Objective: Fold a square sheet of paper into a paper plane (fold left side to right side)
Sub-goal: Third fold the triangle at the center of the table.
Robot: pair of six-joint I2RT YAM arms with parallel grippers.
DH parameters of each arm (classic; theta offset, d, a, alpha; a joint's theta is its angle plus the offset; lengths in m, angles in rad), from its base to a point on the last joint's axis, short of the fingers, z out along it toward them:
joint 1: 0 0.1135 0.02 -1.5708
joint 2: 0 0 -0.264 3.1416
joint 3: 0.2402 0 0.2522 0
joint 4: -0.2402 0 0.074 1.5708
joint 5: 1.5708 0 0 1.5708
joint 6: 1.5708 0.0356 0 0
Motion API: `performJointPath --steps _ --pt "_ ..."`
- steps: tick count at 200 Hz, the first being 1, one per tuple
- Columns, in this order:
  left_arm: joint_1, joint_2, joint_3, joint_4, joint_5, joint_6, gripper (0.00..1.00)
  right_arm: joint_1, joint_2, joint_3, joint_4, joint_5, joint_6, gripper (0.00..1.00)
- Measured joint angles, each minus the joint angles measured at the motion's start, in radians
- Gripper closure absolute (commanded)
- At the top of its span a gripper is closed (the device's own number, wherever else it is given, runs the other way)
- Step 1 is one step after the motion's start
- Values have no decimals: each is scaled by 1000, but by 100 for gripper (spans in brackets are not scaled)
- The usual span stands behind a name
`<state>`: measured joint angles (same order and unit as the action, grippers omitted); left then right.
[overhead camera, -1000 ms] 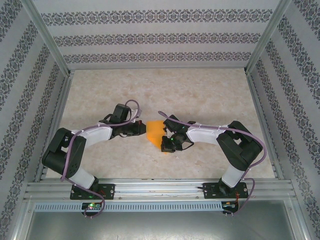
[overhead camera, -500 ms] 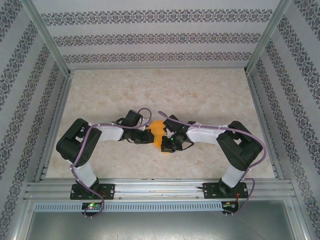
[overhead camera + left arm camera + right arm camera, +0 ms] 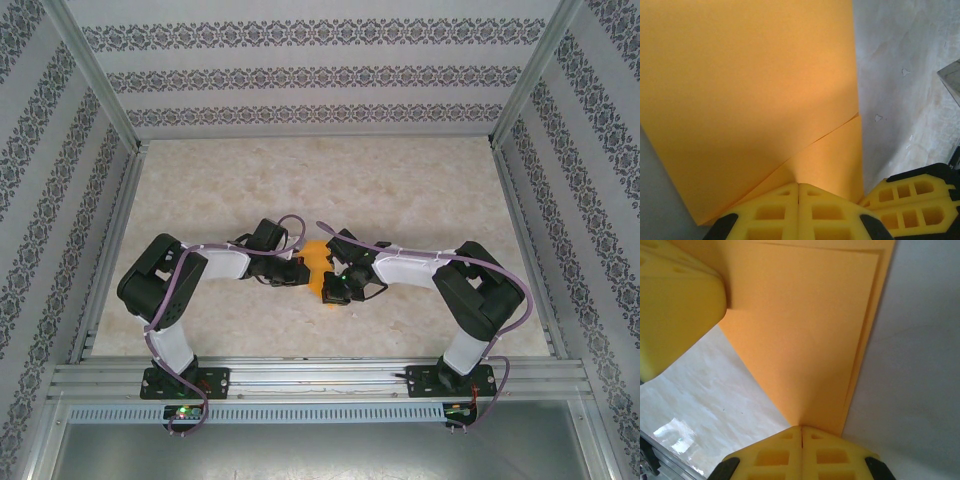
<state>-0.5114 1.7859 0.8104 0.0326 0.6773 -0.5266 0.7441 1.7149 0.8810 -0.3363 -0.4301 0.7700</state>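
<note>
With left hand (image 3: 799, 187) and right hand (image 3: 801, 430) closed atop the thin orange paper sheet (image 3: 750, 80), I'd press the crease beneath them flat.

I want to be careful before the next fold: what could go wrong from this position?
1. The left end effector and right end effector, both closed, meet the paper close together; moving either could make them collide.
2. In the right wrist view the layers' edges look offset, so pressing now may set a crooked crease.
3. The paper may slip on the smooth table.
</note>
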Motion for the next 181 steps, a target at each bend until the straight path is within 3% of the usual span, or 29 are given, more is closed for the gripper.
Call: performJointPath --steps 115,181 --pt "0 -1 0 -2 -1 0 100 0 21 33 163 -31 72 100" --pt "1 -1 0 -3 -8 0 100 -1 56 57 161 -35 73 100"
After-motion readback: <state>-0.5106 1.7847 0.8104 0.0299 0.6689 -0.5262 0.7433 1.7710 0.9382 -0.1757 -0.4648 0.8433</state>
